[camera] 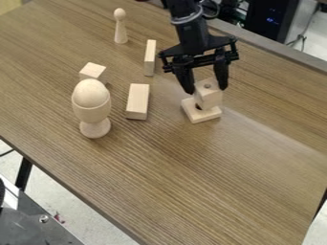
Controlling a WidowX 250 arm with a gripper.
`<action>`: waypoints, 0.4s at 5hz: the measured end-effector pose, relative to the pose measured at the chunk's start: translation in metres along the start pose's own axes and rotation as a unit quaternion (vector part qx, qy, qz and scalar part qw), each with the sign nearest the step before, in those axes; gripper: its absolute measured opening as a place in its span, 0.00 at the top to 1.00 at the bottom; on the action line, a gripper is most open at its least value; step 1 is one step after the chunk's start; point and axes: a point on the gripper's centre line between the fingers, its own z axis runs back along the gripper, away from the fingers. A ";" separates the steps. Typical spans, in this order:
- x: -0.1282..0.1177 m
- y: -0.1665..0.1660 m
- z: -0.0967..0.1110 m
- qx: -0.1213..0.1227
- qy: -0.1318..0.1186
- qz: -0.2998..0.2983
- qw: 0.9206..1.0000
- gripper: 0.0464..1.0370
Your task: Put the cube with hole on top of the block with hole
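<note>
Pinching the cube with hole point(209, 99) in my gripper point(206, 90) right of center in the upper half of the frame, looks like, with the square block with hole point(209, 115) right under it. Can't tell if they're touching, but the block's hole peeks out past the cube's lower edge, so if I let go off-center or crooked, it could tip or slide off, and dragging a finger on release might shove both.

1. Holed cube point(209, 97) over the holed block point(203, 115), right of the long bar point(137, 100).
2. Thin bar point(150, 58) behind the long bar.
3. Egg point(91, 93) in the cup point(95, 127), left of the long bar.
4. Small cube point(93, 71) behind the cup.
5. Pin point(121, 33) farthest back.
</note>
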 end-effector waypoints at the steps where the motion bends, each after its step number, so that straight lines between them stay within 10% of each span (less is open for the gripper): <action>1: 0.000 0.000 0.001 0.003 0.004 -0.013 1.000 0.33; 2: 0.000 0.002 0.002 0.009 0.005 -0.018 1.000 0.33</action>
